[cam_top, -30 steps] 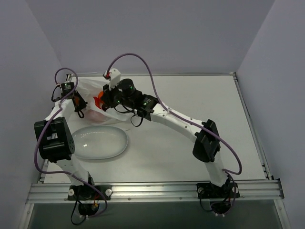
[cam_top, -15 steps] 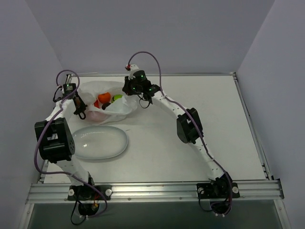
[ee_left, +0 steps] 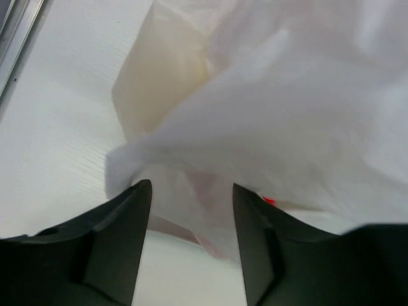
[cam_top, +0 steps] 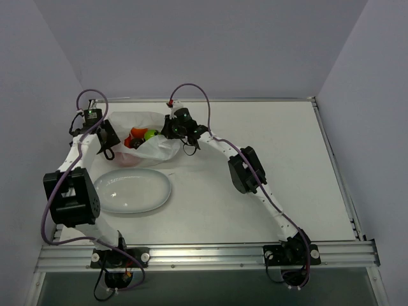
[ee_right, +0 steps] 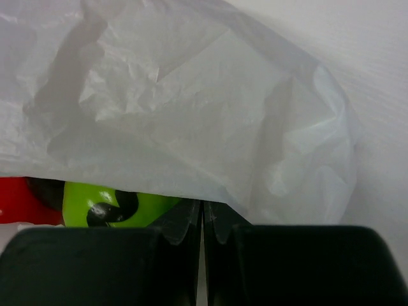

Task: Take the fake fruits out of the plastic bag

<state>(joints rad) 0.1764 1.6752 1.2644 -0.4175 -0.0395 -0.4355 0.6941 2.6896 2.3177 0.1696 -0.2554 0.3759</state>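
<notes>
The plastic bag point(cam_top: 153, 148) lies crumpled at the back left of the table, its mouth facing up. In the mouth I see fake fruits: a red-orange one point(cam_top: 135, 134) and a bright green one point(cam_top: 151, 134). The right wrist view shows the green fruit point(ee_right: 115, 205), a red one point(ee_right: 22, 201) and a dark one point(ee_right: 44, 188) under the bag's film point(ee_right: 191, 115). My right gripper point(cam_top: 167, 131) point(ee_right: 203, 213) is shut on the bag's right rim. My left gripper point(cam_top: 106, 140) point(ee_left: 191, 210) stands open at the bag's left side, with a loose fold of film point(ee_left: 255, 127) between its fingers.
A white oval plate point(cam_top: 150, 191) sits just in front of the bag, near the left arm. The table's left rail point(ee_left: 16, 44) runs close to the bag. Grey walls close off the back and both sides.
My left gripper has opened and let go of the bag's left edge. My right arm swung from over the bag to its right rim and shut there. The fruits now show in the mouth.
</notes>
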